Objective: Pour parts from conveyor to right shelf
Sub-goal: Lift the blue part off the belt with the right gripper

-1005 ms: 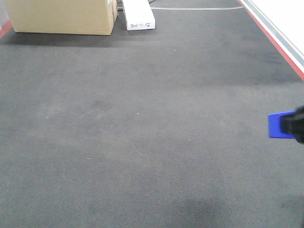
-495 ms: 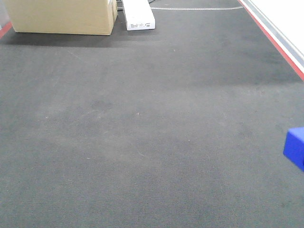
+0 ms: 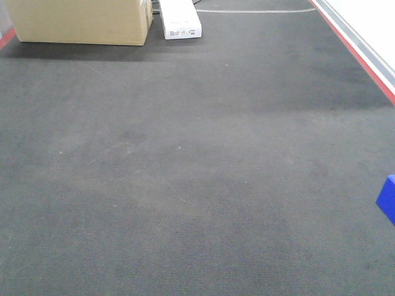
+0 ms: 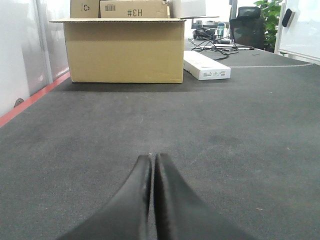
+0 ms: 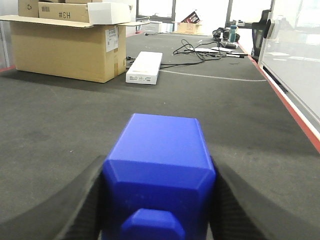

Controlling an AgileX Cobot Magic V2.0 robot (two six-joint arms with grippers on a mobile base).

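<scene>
In the right wrist view my right gripper [image 5: 159, 200] is shut on a bright blue block [image 5: 162, 165], its knob facing the camera, held above the dark grey conveyor belt [image 5: 75, 115]. In the front view only a corner of the blue block [image 3: 387, 198] shows at the right edge. My left gripper [image 4: 152, 160] is shut and empty, low over the belt [image 4: 240, 130]. The right shelf is out of view.
A cardboard box [image 3: 80, 21] and a white flat box [image 3: 180, 18] stand at the belt's far end; they also show in the left wrist view [image 4: 125, 50] [image 4: 206, 66]. Red stripes [image 3: 361, 58] run along the belt's edges. A white panel [image 5: 295, 50] lines the right side.
The blue block has moved right and down in the front view, from beside the dark gripper to a mere corner at the frame's edge. The gripper itself has left that view.
</scene>
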